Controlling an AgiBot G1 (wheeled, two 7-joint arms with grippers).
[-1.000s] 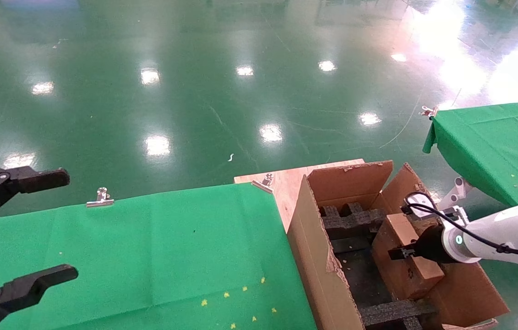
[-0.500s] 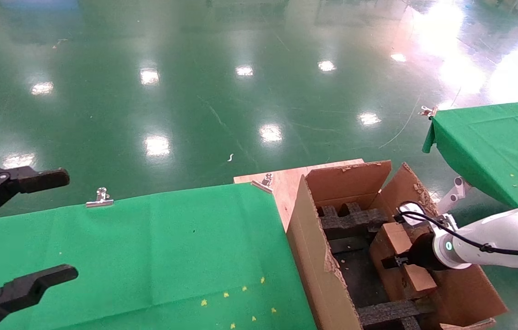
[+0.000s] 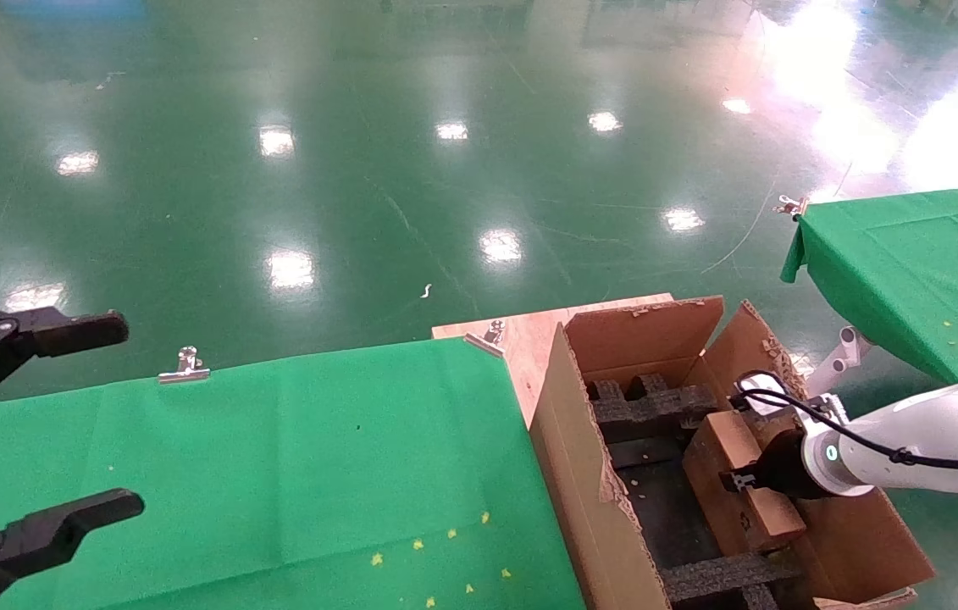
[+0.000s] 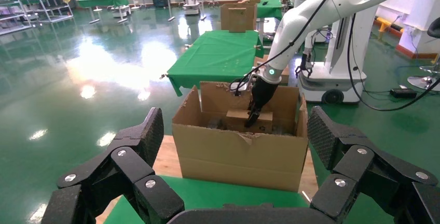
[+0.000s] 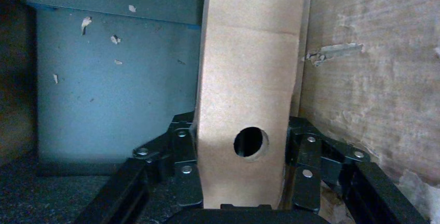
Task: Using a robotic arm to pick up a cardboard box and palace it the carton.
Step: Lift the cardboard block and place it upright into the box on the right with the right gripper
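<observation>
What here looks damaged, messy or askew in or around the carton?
The carton is worn: its near wall's top edge and its flaps are torn and ragged, and cardboard crumbs litter its dark floor. The cardboard box sits tilted inside, against the right wall, the right gripper opening around it. The left gripper hangs open over the green table.

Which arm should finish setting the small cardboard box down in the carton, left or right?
Right. The right tool is opening around the cardboard box inside the carton, beside its right wall. The left tool hangs open over the green table, holding nothing.
</observation>
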